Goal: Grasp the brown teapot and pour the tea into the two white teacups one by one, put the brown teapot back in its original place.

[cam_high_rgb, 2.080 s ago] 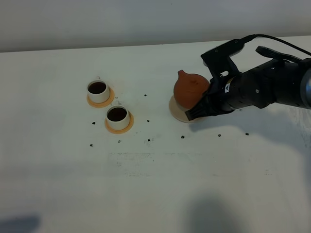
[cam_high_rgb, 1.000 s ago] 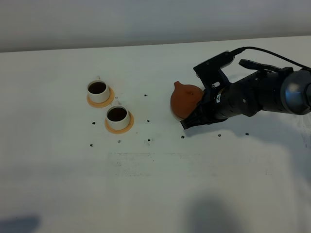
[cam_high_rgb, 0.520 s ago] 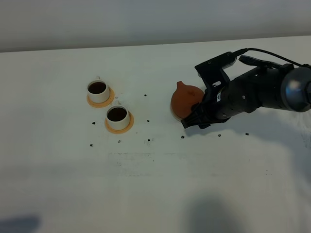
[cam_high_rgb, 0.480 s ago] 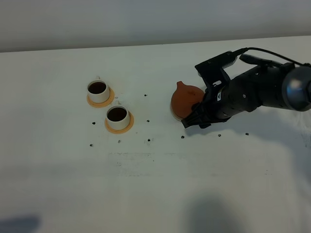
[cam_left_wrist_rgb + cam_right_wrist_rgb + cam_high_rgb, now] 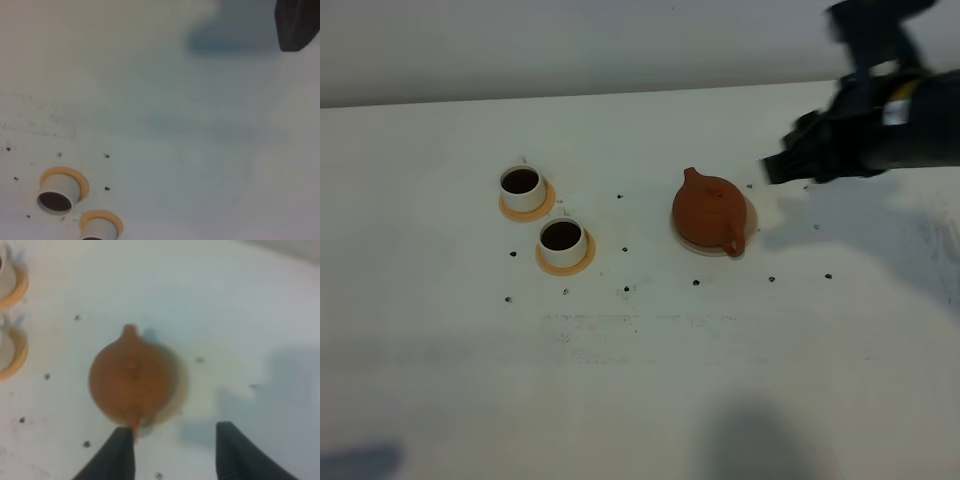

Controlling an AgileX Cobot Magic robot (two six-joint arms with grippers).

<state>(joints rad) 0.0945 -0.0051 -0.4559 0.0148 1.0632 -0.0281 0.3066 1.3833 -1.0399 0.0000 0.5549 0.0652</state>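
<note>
The brown teapot (image 5: 708, 212) stands upright on its cream saucer (image 5: 752, 214), spout toward the back and handle toward the front. My right gripper (image 5: 778, 170) hovers blurred to its right and behind it. In the right wrist view the right gripper (image 5: 175, 455) is open with nothing between its fingers (image 5: 119, 455), and the teapot (image 5: 131, 380) lies just beyond them. Two white teacups (image 5: 521, 186) (image 5: 562, 240) hold dark tea on orange coasters at the left. The left wrist view shows both cups (image 5: 56, 196) (image 5: 99, 232) from far off. Only a dark edge (image 5: 296, 25) of my left gripper shows.
Several small dark specks (image 5: 625, 290) dot the white table (image 5: 640, 380) around the cups and teapot. The table's far edge meets a pale wall (image 5: 570, 50). A dark shadow (image 5: 760, 440) falls on the table's front.
My right gripper has let go of the teapot's handle, opened, and pulled up and away to the right. The teapot rests free on the saucer. The cups are unchanged.
</note>
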